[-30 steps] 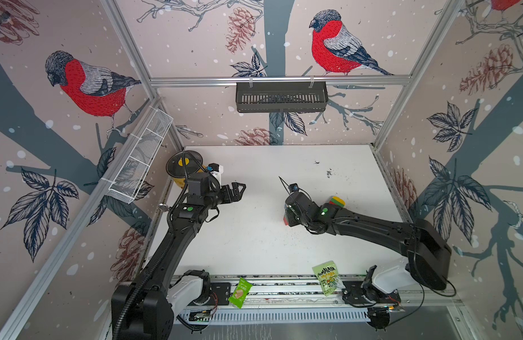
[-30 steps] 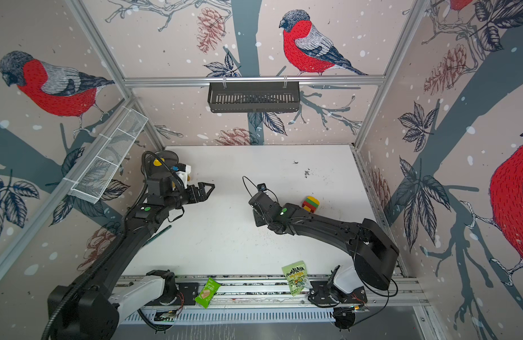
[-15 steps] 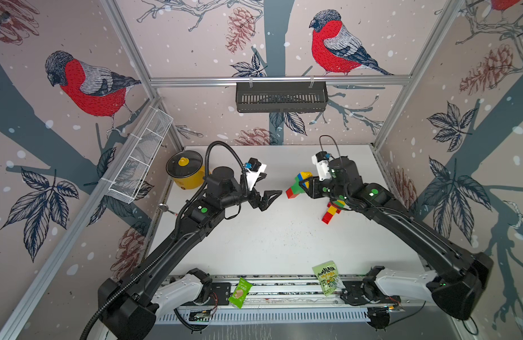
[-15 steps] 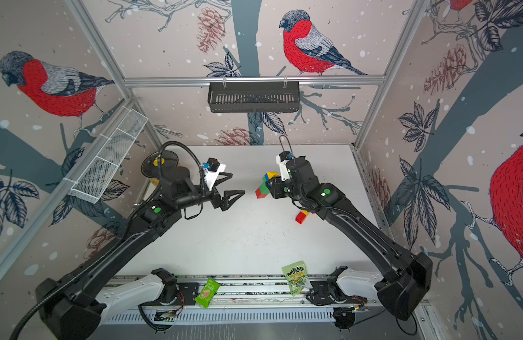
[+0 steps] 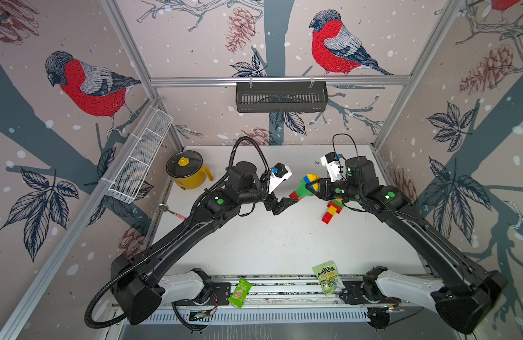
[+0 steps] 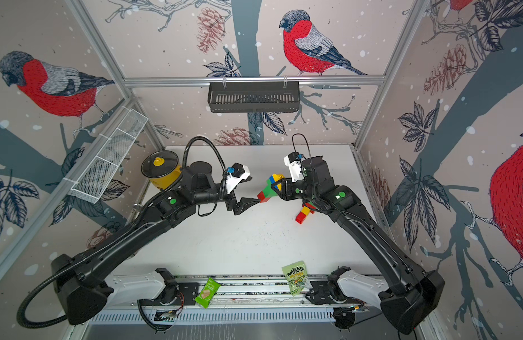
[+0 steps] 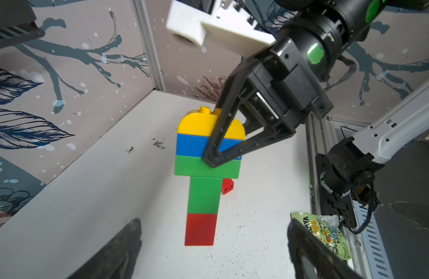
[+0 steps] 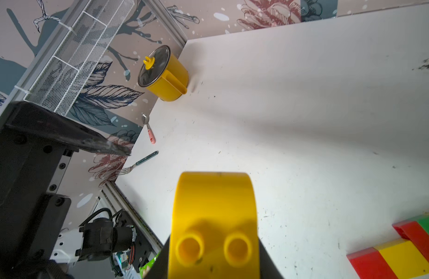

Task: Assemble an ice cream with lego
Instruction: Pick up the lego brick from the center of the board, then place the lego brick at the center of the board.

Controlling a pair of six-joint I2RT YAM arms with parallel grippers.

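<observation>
My right gripper is shut on a lego stack and holds it above the table, roughly level. The stack has a yellow half-round top, a blue and a wide green layer, then a green and red stem. The fingers clamp the yellow and blue layers. The right wrist view shows the yellow top between the jaws. My left gripper is open. Its fingertips are still just short of the red stem end. A second red, yellow and green lego stack lies on the table under my right wrist.
A yellow lidded pot stands at the back left, with a spoon and a fork along the left edge. Two green snack packets lie on the front rail. A white wire basket and a black basket hang on the walls.
The right arm has come up from the table with the lego stack. The left arm has swung from near the pot to the middle and has edged toward the stack's red end.
</observation>
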